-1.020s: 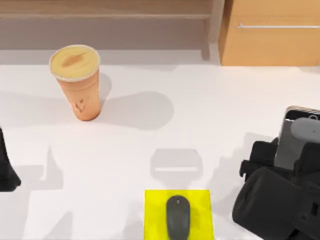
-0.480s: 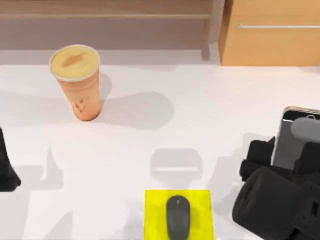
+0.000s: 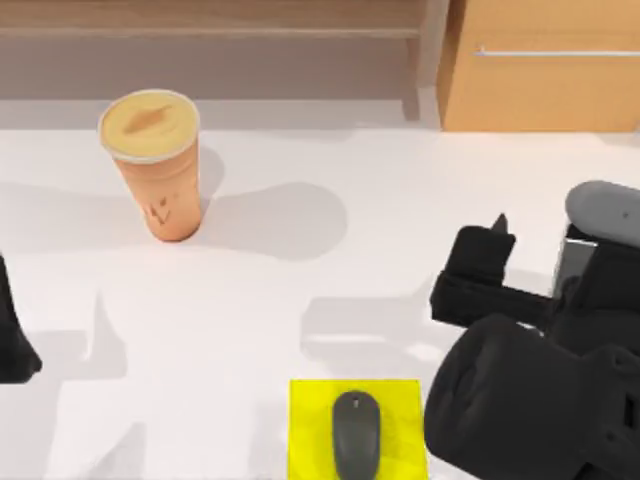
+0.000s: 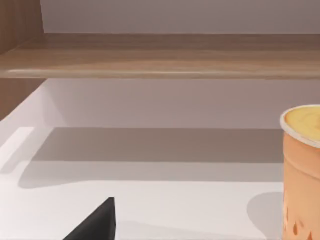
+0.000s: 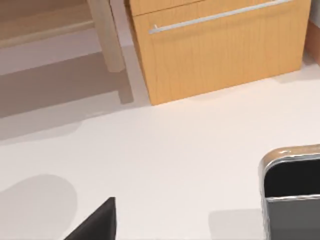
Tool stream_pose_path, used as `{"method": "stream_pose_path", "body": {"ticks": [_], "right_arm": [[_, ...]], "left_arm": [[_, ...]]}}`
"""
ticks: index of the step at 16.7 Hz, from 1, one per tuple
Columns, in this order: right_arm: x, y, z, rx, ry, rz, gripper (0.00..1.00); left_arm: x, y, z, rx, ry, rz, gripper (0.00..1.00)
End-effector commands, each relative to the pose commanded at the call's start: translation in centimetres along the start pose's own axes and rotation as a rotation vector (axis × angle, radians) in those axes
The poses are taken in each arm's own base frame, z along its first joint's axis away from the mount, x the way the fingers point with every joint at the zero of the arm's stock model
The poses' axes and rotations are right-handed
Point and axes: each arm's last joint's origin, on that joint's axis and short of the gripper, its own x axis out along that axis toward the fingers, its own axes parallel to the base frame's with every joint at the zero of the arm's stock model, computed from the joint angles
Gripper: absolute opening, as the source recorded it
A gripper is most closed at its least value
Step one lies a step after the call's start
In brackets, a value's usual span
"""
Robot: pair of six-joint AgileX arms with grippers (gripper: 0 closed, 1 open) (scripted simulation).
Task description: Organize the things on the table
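Observation:
The orange paper cup point(image 3: 152, 170) with its tan lid stands upright at the table's back left, and rises at the edge of the left wrist view as cup point(image 4: 301, 170). The dark grey mouse point(image 3: 356, 433) lies on a yellow pad point(image 3: 400, 400) at the front edge. At the right edge, a sliver of the smartphone point(image 3: 572, 262) peeks out from under my right arm; the right wrist view has the smartphone point(image 5: 292, 195) beside and apart from the fingertip point(image 5: 100, 222). My right gripper point(image 3: 487, 248) hovers open and empty, left of the phone. My left gripper point(image 3: 12, 335) is parked open at the left edge.
A tan wooden cabinet point(image 3: 540, 70) with a metal handle stands at the back right, next to a low wooden shelf point(image 3: 210, 20) along the back. The white table point(image 3: 330, 300) lies bare between cup, pad and right arm.
My right arm has swung left and toward the back, so it now covers most of the smartphone in the top view. Cup, mouse and left arm have stayed put.

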Motion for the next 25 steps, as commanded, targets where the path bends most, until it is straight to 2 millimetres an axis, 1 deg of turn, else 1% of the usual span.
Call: {"method": "stream_pose_path", "body": {"ticks": [2, 3, 8, 10, 11, 15, 18, 21, 23, 25], "right_arm": [[-0.5, -0.2, -0.1, 0.012, 0.006, 0.006, 1.0], [-0.5, -0.5, -0.4, 0.009, 0.015, 0.0, 1.0], [0.7, -3.3, -4.1, -0.092, 0.073, -0.097, 1.0], [1.1, -4.2, -4.9, -0.117, 0.09, -0.128, 1.0], [1.1, -4.3, -5.0, -0.121, 0.091, -0.132, 1.0], [1.1, -4.2, -5.0, -0.12, 0.09, -0.129, 1.0], [1.2, -4.9, -4.3, -0.101, 0.147, -0.12, 1.0], [0.9, -6.6, -2.8, -0.07, 0.273, -0.044, 1.0], [0.4, -8.1, -1.7, -0.049, 0.362, 0.069, 1.0], [-0.1, -9.8, -0.7, -0.029, 0.421, 0.222, 1.0]], "left_arm": [[0.0, 0.0, 0.0, 0.0, 0.0, 0.0, 1.0], [0.0, 0.0, 0.0, 0.0, 0.0, 0.0, 1.0], [0.0, 0.0, 0.0, 0.0, 0.0, 0.0, 1.0], [0.0, 0.0, 0.0, 0.0, 0.0, 0.0, 1.0], [0.0, 0.0, 0.0, 0.0, 0.0, 0.0, 1.0], [0.0, 0.0, 0.0, 0.0, 0.0, 0.0, 1.0], [0.0, 0.0, 0.0, 0.0, 0.0, 0.0, 1.0], [0.0, 0.0, 0.0, 0.0, 0.0, 0.0, 1.0], [0.0, 0.0, 0.0, 0.0, 0.0, 0.0, 1.0], [0.0, 0.0, 0.0, 0.0, 0.0, 0.0, 1.0]]}}
